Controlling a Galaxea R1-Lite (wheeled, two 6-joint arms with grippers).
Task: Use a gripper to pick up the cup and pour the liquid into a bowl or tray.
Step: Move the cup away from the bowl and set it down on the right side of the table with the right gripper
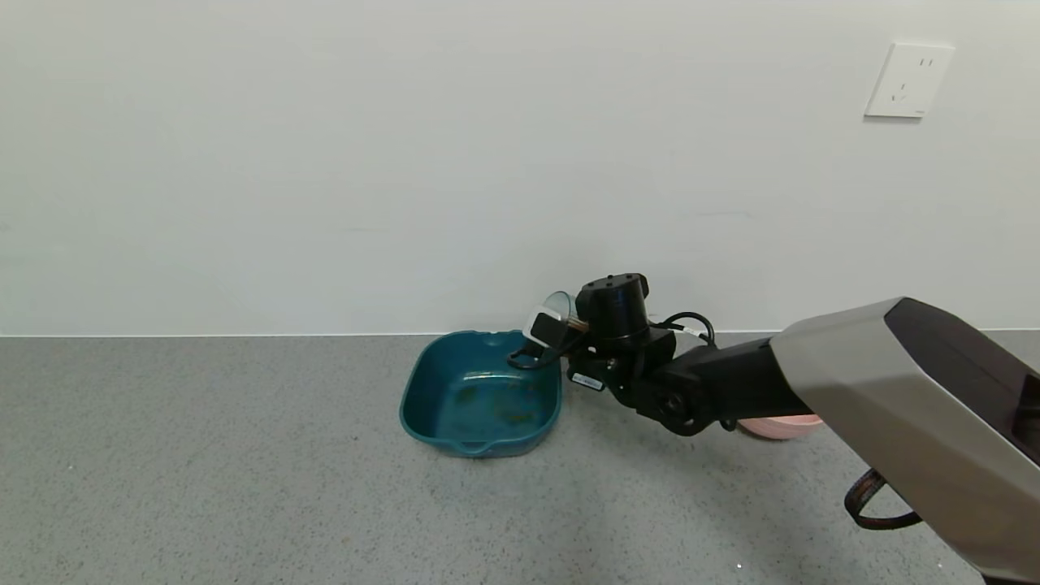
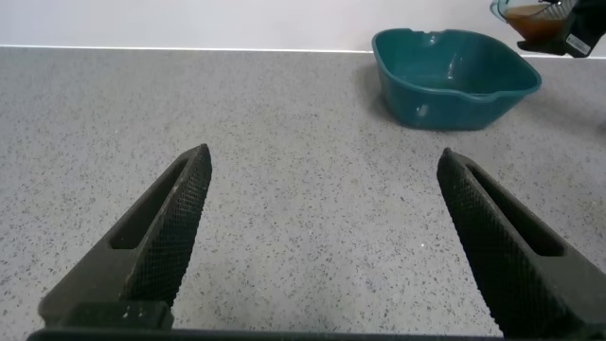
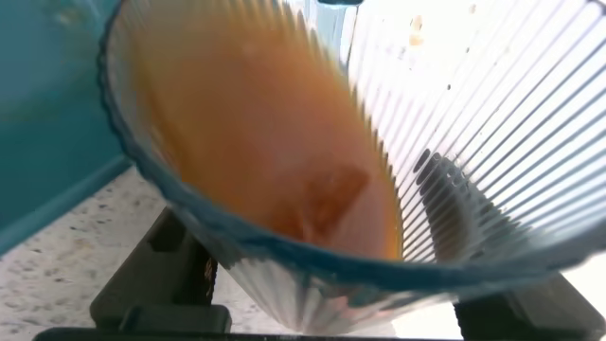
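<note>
Above the tray's (image 1: 455,422) far-right corner — cup (image 1: 557,306) tilted, mouth trayward.

It looked like a bare indoor test room: a plain white wall (image 1: 406,162) carried one white socket (image 1: 908,80), and a speckled grey worktop (image 1: 244,471) met it, with no furniture in sight.

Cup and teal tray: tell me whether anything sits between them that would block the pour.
Nothing visible does. The right gripper holds the ribbed cup tilted at the teal tray's far right corner, reddish-brown liquid near its lip. The pink bowl lies off to the right, behind the arm.
</note>
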